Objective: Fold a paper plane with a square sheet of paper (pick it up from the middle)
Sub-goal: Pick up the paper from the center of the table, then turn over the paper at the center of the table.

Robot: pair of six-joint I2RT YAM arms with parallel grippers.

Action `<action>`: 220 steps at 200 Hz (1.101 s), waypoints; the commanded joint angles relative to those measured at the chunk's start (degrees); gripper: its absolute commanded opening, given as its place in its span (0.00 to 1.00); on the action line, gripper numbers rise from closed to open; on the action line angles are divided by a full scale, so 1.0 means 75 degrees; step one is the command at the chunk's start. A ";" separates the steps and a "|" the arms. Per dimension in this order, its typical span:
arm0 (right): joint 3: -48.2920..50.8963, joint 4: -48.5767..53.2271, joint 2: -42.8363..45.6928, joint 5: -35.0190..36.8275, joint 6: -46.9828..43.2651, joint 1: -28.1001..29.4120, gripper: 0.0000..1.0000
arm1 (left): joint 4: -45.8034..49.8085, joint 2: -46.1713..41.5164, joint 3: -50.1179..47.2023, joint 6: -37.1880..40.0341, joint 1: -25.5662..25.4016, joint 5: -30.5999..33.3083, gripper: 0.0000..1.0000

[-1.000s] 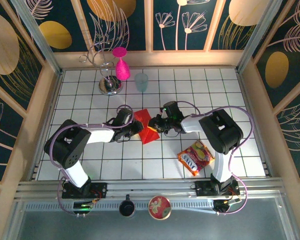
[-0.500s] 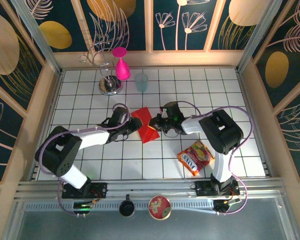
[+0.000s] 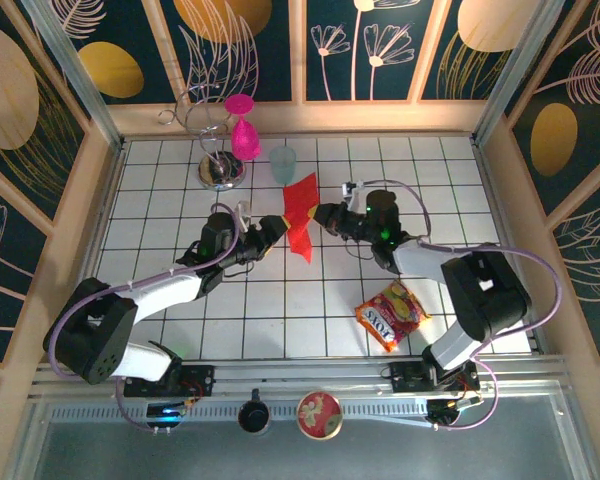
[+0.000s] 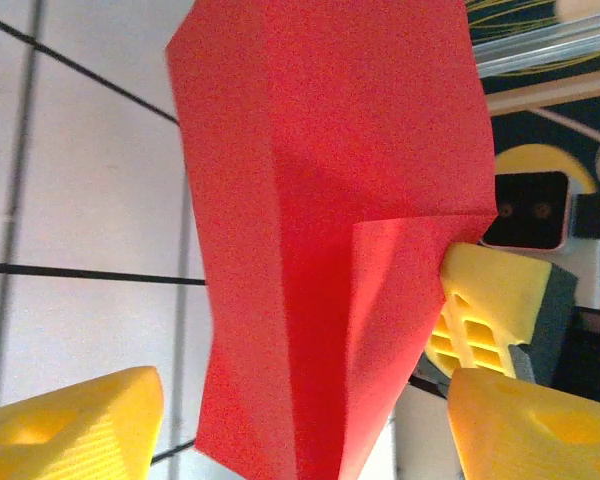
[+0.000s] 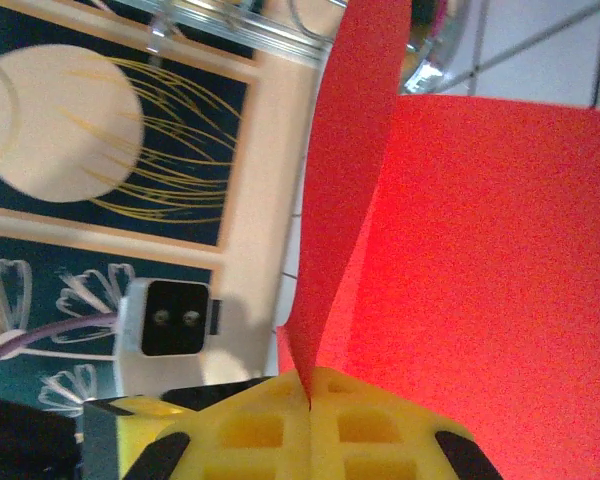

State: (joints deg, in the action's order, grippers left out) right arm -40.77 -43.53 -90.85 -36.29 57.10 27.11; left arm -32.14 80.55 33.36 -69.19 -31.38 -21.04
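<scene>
Since the earlier frame the square sheet of paper point(image 3: 300, 213) has risen from the bench point(image 3: 400, 160) and moved towards the far edge. It now hangs nearly upright in the air, over the middle of the far half, not far from the pale cup point(image 3: 283, 163). The right end effector point(image 3: 323, 214) pinches its right side with closed jaws. The left end effector point(image 3: 273, 230) has opened; the sheet's lower part hangs between its spread fingers, ungripped. The sheet shows creases and one folded flap, but no sharp dart shape. I judge most of the folding is still left.
</scene>
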 commanded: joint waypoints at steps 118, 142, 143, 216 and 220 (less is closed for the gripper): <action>0.0169 -0.1900 0.0063 -0.1290 0.1289 -0.0077 0.02 | -0.2980 0.0605 0.0192 -0.0996 0.0041 -0.1293 0.64; 0.0157 -0.1604 0.0097 -0.1267 0.1140 -0.0095 0.04 | -0.2980 0.0592 0.0212 -0.0958 0.0055 -0.1303 0.54; 0.0154 -0.1597 0.0099 -0.1266 0.1140 -0.0097 0.04 | -0.2980 0.0592 0.0214 -0.0952 0.0057 -0.1305 0.53; 0.0293 -0.0770 0.0378 -0.1028 0.0768 -0.0236 0.27 | -0.2721 0.0705 0.0229 -0.0725 0.0058 -0.1285 0.22; 0.0292 -0.0678 0.0416 -0.0996 0.0713 -0.0248 0.29 | -0.2612 0.0718 0.0262 -0.0652 0.0048 -0.1288 0.21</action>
State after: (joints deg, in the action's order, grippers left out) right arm -39.57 -51.55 -90.13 -44.51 64.77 26.13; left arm -51.29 84.93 33.45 -76.25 -31.38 -29.67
